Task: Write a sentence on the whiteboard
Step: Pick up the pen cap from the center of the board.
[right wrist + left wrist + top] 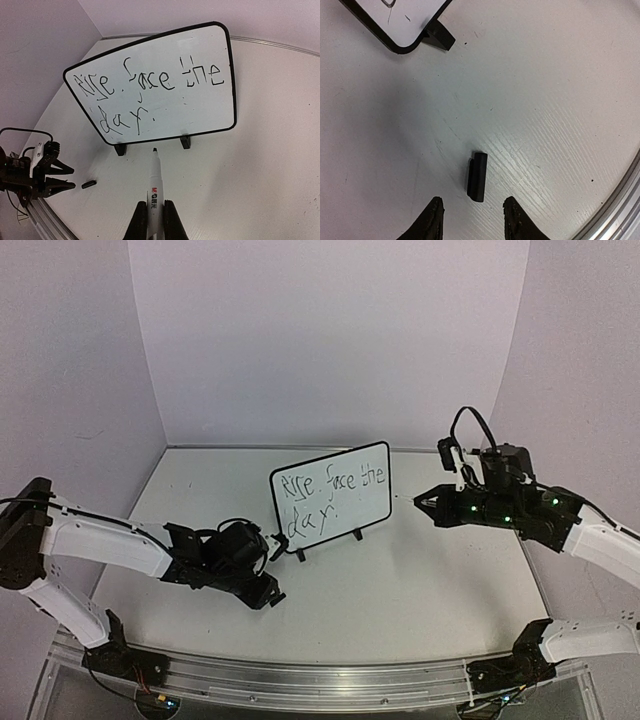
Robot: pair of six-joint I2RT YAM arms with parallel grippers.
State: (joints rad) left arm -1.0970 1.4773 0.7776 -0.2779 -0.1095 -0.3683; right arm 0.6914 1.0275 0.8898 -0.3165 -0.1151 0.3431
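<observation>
Clamped in the right hand, fingers snug on the barrel: one marker, uncapped, tip forward. Points at the lower edge of the whiteboard, tip short of it and not touching, roughly between the two black feet. Hangs above the right side of the worktop.

Over on the left, near the front edge: the left hand, half-spread, gripping nothing. Hovers over one small black cap, lying flat on the worktop just ahead of the fingertips and lined up with the gap between them.

Further out, standing on its feet around the middle of the worktop, nearer the far edge than the near one: the whiteboard. Carries the sentence in two lines, roughly "Rise. face the day", in thin black strokes, wobbly but readable.

Looks like writing finished; step in hand probably recapping. Calls next for lowering the left hand, closing across the cap's narrow width and lifting it clear. A small, flat piece, likely to skid if caught off-centre. Then needs cap mouth and marker tip brought into line between the two hands; open end of the cap not discernible from here.

Count: two hands, one marker, one cap, one whiteboard on two feet, one sentence in two lines.
</observation>
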